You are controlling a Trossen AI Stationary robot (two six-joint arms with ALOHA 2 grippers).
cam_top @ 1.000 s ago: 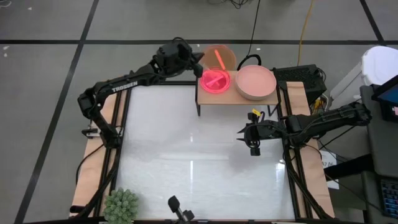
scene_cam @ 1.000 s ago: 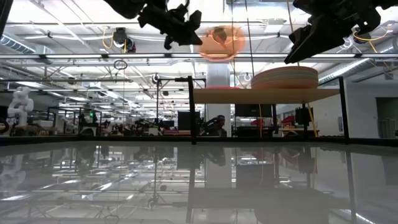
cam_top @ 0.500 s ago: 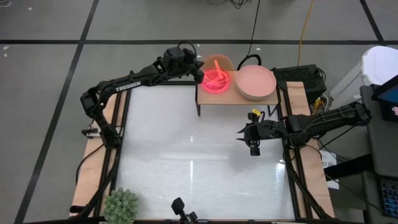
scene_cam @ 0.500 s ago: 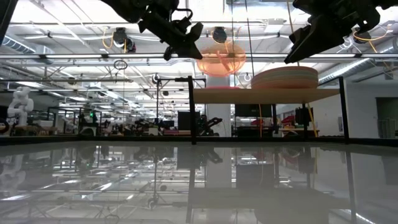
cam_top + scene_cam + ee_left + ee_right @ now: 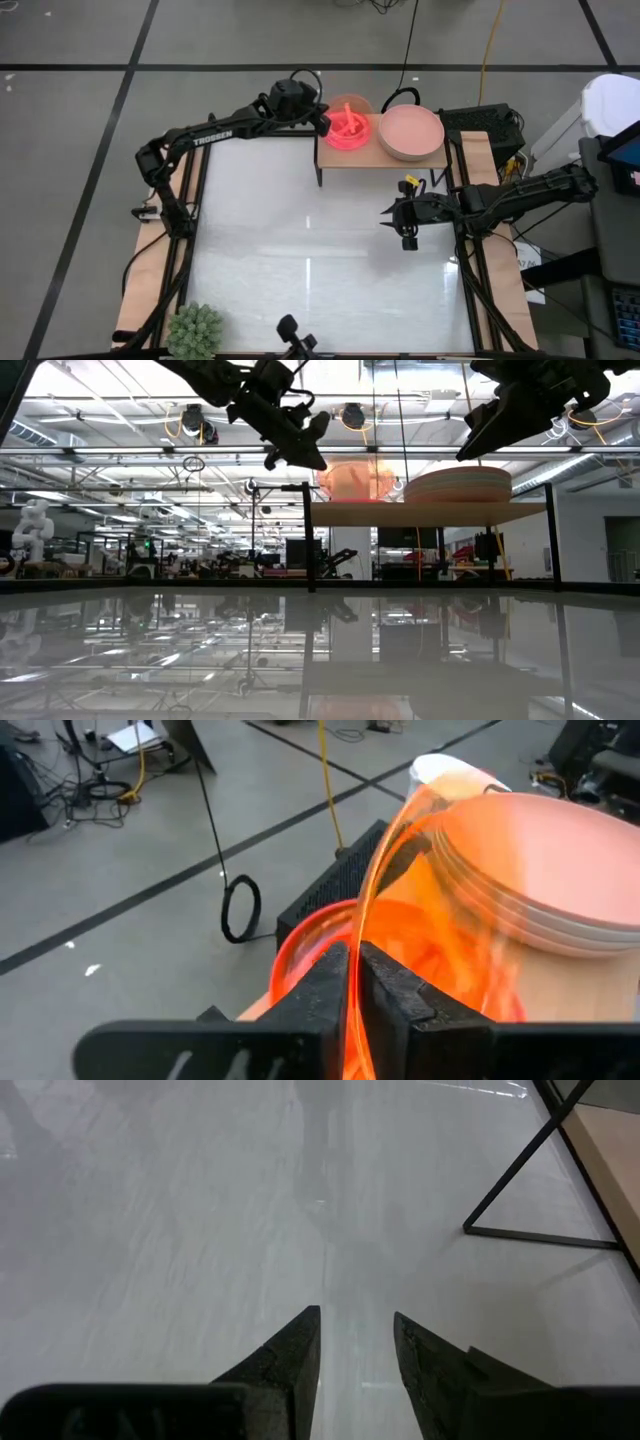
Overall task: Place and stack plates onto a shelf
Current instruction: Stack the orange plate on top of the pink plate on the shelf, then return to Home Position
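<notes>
My left gripper (image 5: 322,117) (image 5: 352,958) is shut on a glossy translucent orange plate (image 5: 351,107) (image 5: 352,480), over the left half of the light-wood shelf (image 5: 358,155) (image 5: 430,513). A magenta plate (image 5: 345,132) (image 5: 297,942) lies on the shelf under it. A stack of larger dusty-pink and beige plates (image 5: 411,132) (image 5: 457,484) (image 5: 545,870) sits on the shelf's right half. My right gripper (image 5: 403,224) (image 5: 356,1330) is open, above the bare tabletop in front of the shelf. My left gripper pinches the orange plate's rim (image 5: 356,935) between its two fingers, coming from the table's left and slanting down. The plate is tilted steeply, its far side higher. Whether its lower edge touches the magenta plate, I cannot tell.
A spiky green plant (image 5: 195,331) stands at the table's near left corner, and a small camera mount (image 5: 290,337) at the near edge. The shelf's thin black legs (image 5: 520,1190) stand near my right gripper. The white tabletop (image 5: 310,240) is bare between them.
My left gripper has moved down and toward the shelf from behind its far left corner, carrying the orange plate. The plate has come down from well above the shelf to just over the magenta plate, still tilted. My right arm has kept still.
</notes>
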